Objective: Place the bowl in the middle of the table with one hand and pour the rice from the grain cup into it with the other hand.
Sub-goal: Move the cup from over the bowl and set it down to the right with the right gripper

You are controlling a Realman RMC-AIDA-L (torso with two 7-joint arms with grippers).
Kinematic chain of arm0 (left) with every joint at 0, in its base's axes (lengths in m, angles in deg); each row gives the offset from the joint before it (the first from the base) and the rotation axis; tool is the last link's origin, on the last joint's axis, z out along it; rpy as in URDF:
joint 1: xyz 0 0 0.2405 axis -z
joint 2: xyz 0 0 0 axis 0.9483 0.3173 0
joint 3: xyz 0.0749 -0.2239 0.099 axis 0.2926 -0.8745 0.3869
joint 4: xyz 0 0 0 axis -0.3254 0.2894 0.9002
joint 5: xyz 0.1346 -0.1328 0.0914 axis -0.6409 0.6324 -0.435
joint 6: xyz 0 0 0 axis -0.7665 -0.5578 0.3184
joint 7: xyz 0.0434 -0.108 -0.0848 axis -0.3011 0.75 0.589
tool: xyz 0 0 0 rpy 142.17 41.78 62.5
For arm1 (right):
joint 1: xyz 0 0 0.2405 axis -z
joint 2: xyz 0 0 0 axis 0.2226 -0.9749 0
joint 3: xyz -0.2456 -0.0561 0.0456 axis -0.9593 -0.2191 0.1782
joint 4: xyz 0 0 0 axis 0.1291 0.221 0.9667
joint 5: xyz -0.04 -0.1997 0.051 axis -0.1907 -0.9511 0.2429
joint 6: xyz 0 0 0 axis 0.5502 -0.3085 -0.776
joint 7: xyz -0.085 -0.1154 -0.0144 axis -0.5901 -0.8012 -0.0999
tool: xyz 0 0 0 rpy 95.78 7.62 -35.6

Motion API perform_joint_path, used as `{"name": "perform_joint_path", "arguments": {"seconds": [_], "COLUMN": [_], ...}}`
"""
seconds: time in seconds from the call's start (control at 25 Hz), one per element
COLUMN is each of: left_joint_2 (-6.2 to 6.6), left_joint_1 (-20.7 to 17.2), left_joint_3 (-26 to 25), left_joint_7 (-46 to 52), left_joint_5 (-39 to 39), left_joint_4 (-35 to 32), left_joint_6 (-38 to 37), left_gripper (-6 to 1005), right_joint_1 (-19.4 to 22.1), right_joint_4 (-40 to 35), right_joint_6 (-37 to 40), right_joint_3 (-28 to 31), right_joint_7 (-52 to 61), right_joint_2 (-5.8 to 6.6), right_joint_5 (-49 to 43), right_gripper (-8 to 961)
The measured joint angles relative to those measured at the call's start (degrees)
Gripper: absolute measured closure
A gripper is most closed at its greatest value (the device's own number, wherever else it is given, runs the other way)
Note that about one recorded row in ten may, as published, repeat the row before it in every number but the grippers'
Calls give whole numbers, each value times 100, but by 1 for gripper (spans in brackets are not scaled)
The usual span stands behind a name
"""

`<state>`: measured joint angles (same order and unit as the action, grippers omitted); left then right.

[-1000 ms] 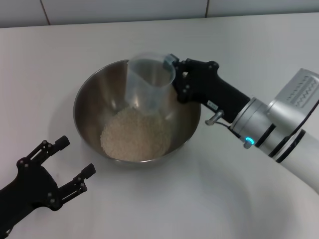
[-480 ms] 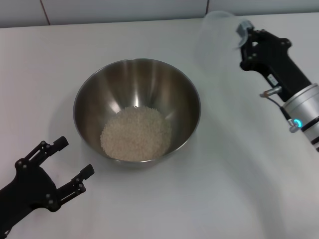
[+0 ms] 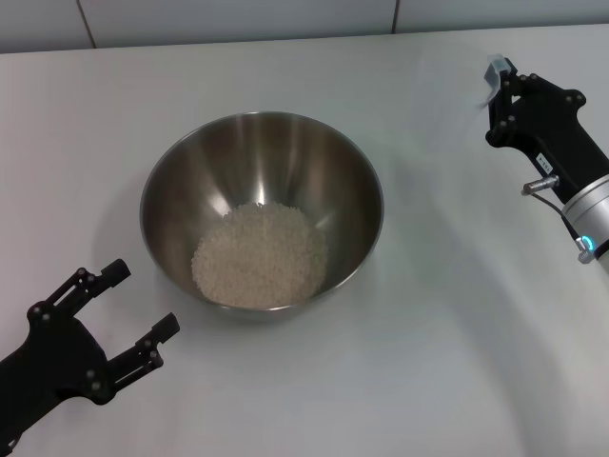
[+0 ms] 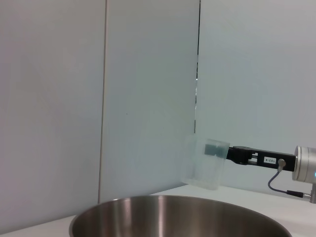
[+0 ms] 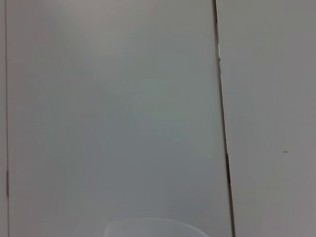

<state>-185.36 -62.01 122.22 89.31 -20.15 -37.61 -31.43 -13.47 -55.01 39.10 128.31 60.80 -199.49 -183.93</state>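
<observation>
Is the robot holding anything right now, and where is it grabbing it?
Yes. The right gripper holds the grain cup by its side wall near the rim, up off the table. The left gripper is open and holds nothing.

My head camera looks steeply down on the desk (image 3: pixel 285 381) from close above. My left wrist camera sits low beside the bowl (image 4: pixel 177 217), facing level across its rim toward the wall; both share that bowl. My right wrist camera faces the wall.
</observation>
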Motion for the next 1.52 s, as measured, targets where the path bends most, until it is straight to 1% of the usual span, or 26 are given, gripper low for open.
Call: {"name": "perform_joint_path", "arguments": {"seconds": [0.16, 0.28, 0.32, 0.44, 0.68, 1.08, 1.52], "left_joint_2": [0, 0, 0, 0, 4, 14, 18], "left_joint_1": [3, 0, 0, 0, -5, -9, -22], "left_joint_3": [0, 0, 0, 0, 0, 0, 0], "left_joint_7": [0, 0, 0, 0, 0, 0, 0], "left_joint_5": [0, 0, 0, 0, 0, -8, 0], "left_joint_4": [-1, 7, 7, 20, 14, -17, -22], "left_joint_6": [-2, -11, -11, -30, -47, -87, -122], "left_gripper": [163, 163, 163, 163, 163, 163, 162], "right_joint_1": [24, 59, 59, 63, 59, 63, 123], "right_joint_4": [-7, -9, -9, 30, 57, 62, 159], "right_joint_6": [-19, -352, -352, -813, -1166, -1410, -1447], "right_joint_3": [2, -33, -33, -74, -85, -170, -170], "right_joint_7": [-2, -30, -30, -47, -50, -51, -11], "right_joint_2": [-6, -6, -6, -16, -16, -12, -12], "right_joint_5": [0, 0, 0, -39, -55, -60, -27], "right_gripper": [937, 937, 937, 937, 920, 877, 831]}}
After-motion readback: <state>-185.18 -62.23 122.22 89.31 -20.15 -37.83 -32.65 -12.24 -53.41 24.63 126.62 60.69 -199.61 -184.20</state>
